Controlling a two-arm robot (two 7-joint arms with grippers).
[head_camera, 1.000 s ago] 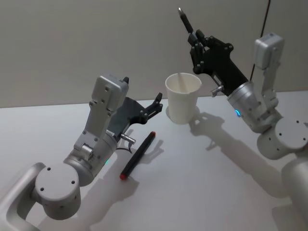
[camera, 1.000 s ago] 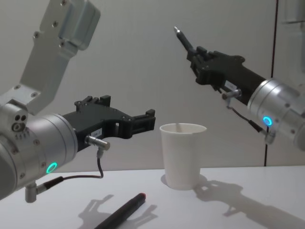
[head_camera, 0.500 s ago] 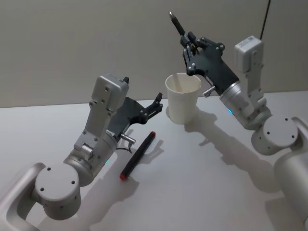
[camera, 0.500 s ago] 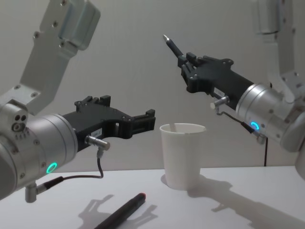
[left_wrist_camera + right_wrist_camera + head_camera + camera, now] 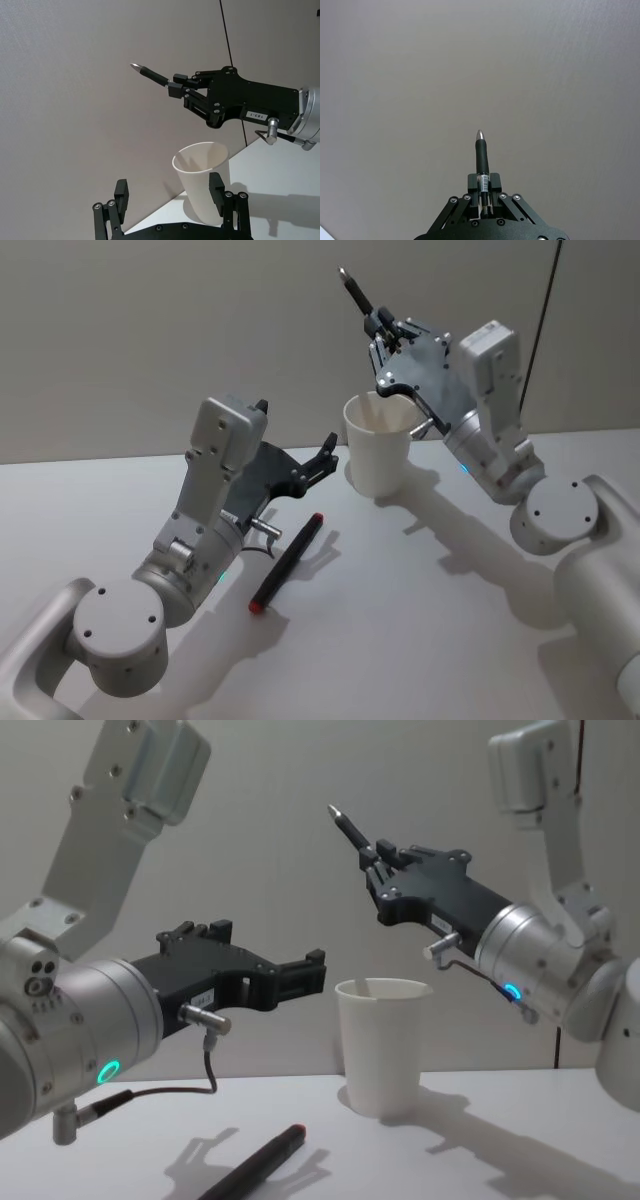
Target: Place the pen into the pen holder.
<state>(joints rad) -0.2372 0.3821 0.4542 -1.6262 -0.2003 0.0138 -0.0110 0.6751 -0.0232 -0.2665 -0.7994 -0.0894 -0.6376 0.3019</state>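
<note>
Right pincer (image 5: 378, 857) grips the pen (image 5: 350, 828), tip upward; the cup (image 5: 383, 1050) stands just below it. Released aslant, the pen may topple the cup. Left pincer (image 5: 308, 975) hangs open, leftward.

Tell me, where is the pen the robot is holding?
In the chest view the pen sticks up slanted from the shut right claw, raised above the white paper cup; the open left claw hovers to the cup's left.
</note>
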